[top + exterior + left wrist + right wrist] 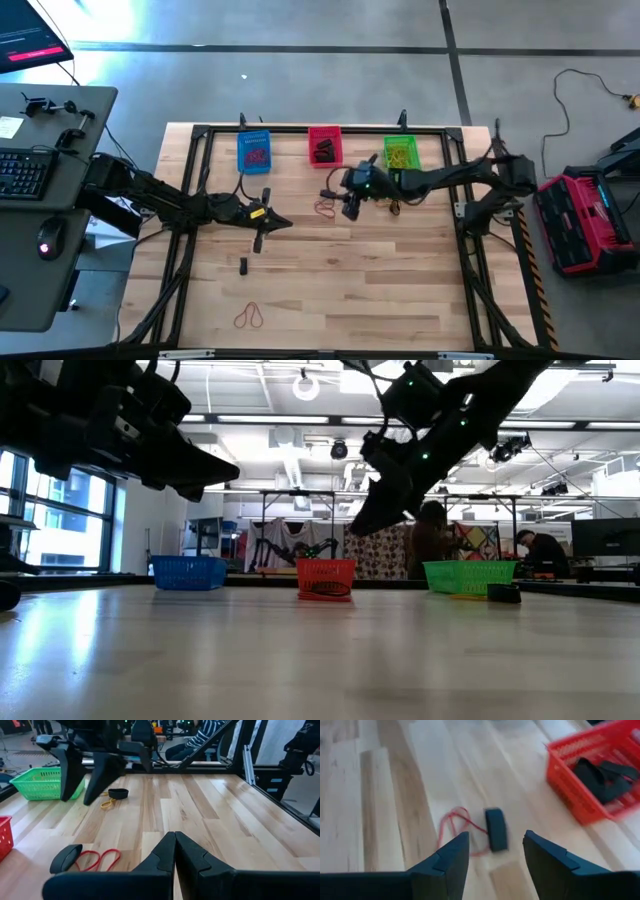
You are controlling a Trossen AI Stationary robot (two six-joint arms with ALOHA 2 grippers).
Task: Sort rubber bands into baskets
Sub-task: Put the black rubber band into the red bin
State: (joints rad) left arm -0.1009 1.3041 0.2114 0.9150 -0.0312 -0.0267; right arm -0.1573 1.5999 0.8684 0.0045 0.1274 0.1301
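Observation:
Three baskets stand along the table's far side: blue (254,152), red (324,146) and green (401,152). The red basket (600,775) holds black bands. A thick black rubber band (496,829) lies on a red band (457,825) on the table, in front of the red basket. My right gripper (496,836) hangs open above these two, touching nothing; it also shows in the high view (350,208). My left gripper (175,836) is shut and empty, held above the table left of centre (283,223).
A black band (118,793) and a yellow band (107,803) lie in front of the green basket (40,782). Another black band (243,265) lies at mid-table, and red bands (249,317) lie near the front edge. A black frame (200,135) rims the table.

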